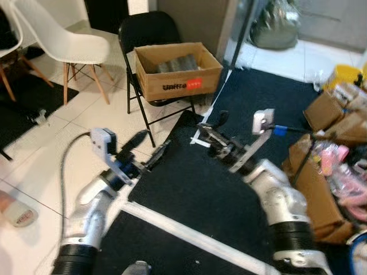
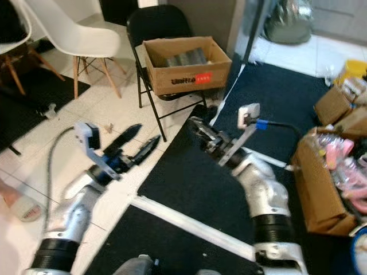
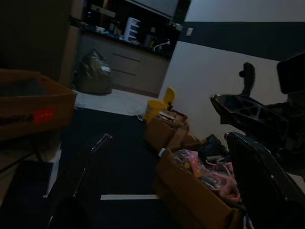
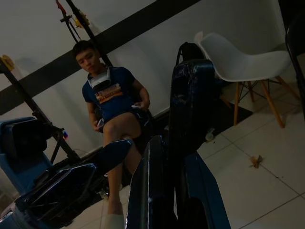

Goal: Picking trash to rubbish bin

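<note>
Right eye view: the left gripper (image 2: 136, 143) is raised over the white tiles, its two black fingers spread apart and holding nothing. The right gripper (image 2: 198, 129) is raised over the black mat (image 2: 189, 189); whether its fingers are parted or closed cannot be told, and nothing is seen in them.

At about 9 o'clock from the left gripper, on the tiles (image 2: 69, 123), lies a small brown scrap (image 2: 109, 127), which looks like a dead leaf; it is the likeliest piece of trash near the robot. It shows again as a brown fragment on the floor in the right wrist view.

At 12 o'clock from both grippers a black folding chair (image 2: 157, 23) carries a cardboard box (image 2: 186, 66). At 10 o'clock stands a white chair (image 2: 69, 34). At 3 o'clock, open cardboard boxes (image 2: 321, 189) hold pink clutter. A person sits against the far wall in the right wrist view.

A yellow flip-lid bin, which looks like the rubbish bin, stands by the cardboard boxes at the right. Judgement: the task is at its start; approach, pickup and disposal all remain.
</note>
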Motion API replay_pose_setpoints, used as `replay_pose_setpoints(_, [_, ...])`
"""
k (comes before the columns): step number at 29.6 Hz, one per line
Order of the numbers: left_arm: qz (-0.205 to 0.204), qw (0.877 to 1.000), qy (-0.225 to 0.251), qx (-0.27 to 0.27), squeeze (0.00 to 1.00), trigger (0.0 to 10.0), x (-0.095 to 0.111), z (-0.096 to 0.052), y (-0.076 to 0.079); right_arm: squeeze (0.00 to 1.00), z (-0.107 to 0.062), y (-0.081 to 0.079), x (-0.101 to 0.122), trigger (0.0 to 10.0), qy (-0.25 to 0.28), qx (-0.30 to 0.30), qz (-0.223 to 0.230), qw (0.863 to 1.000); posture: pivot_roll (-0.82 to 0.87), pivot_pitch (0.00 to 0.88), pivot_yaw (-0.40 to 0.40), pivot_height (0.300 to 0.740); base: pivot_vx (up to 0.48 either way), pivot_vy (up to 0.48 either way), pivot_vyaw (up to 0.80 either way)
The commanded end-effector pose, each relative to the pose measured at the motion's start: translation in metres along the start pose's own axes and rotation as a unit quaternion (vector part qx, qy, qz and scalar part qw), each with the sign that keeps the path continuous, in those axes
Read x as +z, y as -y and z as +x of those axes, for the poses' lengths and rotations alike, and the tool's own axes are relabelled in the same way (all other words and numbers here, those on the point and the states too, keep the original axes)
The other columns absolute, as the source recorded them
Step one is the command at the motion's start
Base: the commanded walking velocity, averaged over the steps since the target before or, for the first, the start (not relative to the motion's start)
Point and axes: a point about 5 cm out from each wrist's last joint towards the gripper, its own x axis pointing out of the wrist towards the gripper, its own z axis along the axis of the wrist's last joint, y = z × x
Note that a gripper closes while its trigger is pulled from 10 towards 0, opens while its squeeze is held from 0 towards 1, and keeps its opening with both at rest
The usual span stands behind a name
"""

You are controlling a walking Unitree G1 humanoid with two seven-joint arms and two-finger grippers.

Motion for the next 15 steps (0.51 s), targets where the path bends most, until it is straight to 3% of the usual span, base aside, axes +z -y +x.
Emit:
replay_pose_setpoints(1, [-0.011,1.0,-0.004,-0.01,0.0,10.0,-0.0021,0.001,0.0012,0.0,-0.0038,0.003,-0.0004,10.0,-0.001,-0.012,0.002,1.0,0.01,0.0,-0.046,0.74,0.296,0.0,0.0])
replay_pose_setpoints(15, [-0.017,1.0,-0.004,-0.015,0.0,10.0,-0.0019,0.0012,0.0015,0.0,-0.0042,0.0035,-0.001,10.0,-0.004,-0.015,0.0,1.0,0.01,0.0,-0.044,0.74,0.412,0.0,0.0])
